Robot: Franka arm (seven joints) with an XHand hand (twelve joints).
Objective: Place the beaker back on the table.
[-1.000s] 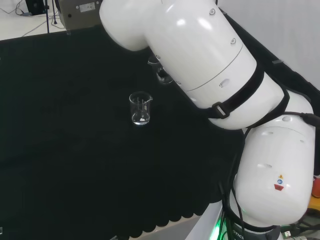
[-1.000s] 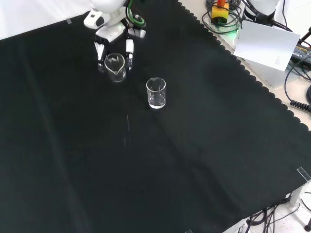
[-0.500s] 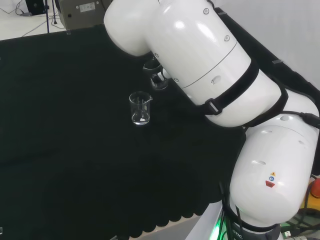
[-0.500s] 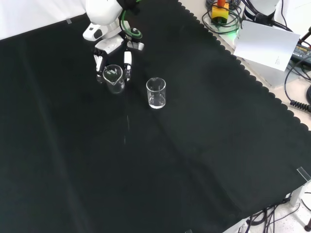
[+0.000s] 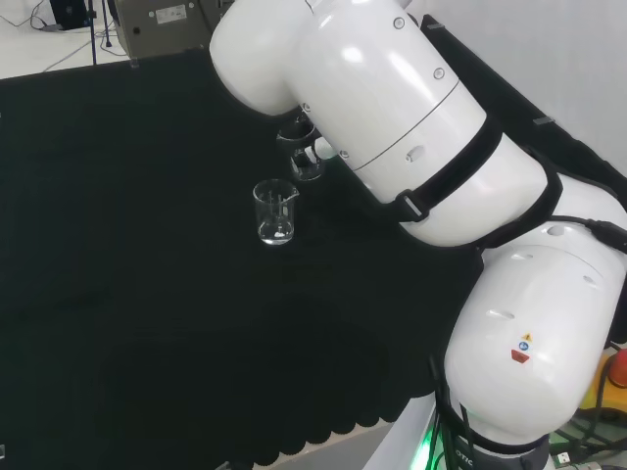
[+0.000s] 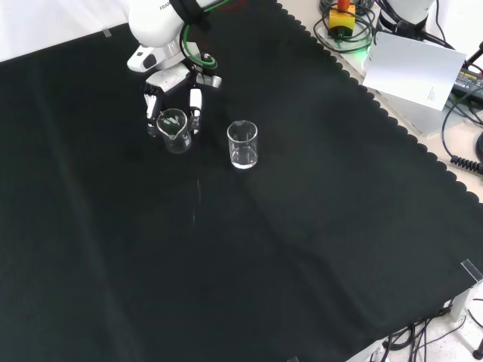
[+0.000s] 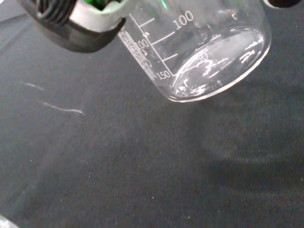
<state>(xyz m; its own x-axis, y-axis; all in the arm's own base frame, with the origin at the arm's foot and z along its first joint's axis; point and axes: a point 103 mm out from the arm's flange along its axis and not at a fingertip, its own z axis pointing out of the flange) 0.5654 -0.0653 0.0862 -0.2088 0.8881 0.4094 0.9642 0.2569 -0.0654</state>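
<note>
Black and white gripper pinching a clear glass beaker above black cloth, left of the second clear beaker; releasing tilted risks toppling.

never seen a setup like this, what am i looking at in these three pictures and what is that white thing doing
The big white shapes are the links of one robot arm. It ends in a black and white gripper with two fingers.

One picture looks over the arm from behind, one looks down from the front, and one comes from a camera at the wrist.

The bench is covered with black cloth. A clear glass beaker stands on it by itself. The gripper's fingers are closed on a second beaker. The wrist view shows its base tilted and apparently lifted off the cloth.
</note>
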